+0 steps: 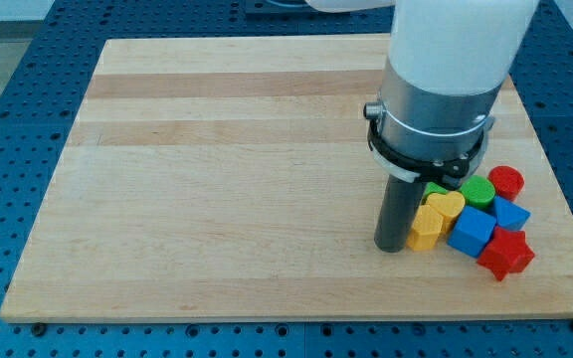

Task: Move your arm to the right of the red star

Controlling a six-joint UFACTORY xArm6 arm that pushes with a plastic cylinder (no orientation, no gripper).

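Red and star-shaped, the red star [506, 253] is lying near the wooden board's [217, 179] lower right corner, at the bottom right end of a tight cluster of blocks. A blue cube [472, 231] is pressing against it on the view's left, and a second blue block [511, 213], its shape unclear to me, is sitting just above the star, touching it. Farther up, a red cylinder [506, 182] is standing at the cluster's top right, with a green cylinder [478, 192] beside it on the left and another green block [435, 189] peeking out, mostly hidden behind my rod. A yellow heart [445, 208] is sitting left of the blue cube, and a yellow block [426, 228] is resting below and left of it. I am carrying no claw, only a dark rod, so nothing is spreading or pinching. My tip [391, 248] is resting on the board on the cluster's left side, touching or almost touching the yellow block, so it is standing well to the view's left of the red star with the yellow and blue blocks between us. A blue perforated table [8, 149] is showing around the board.
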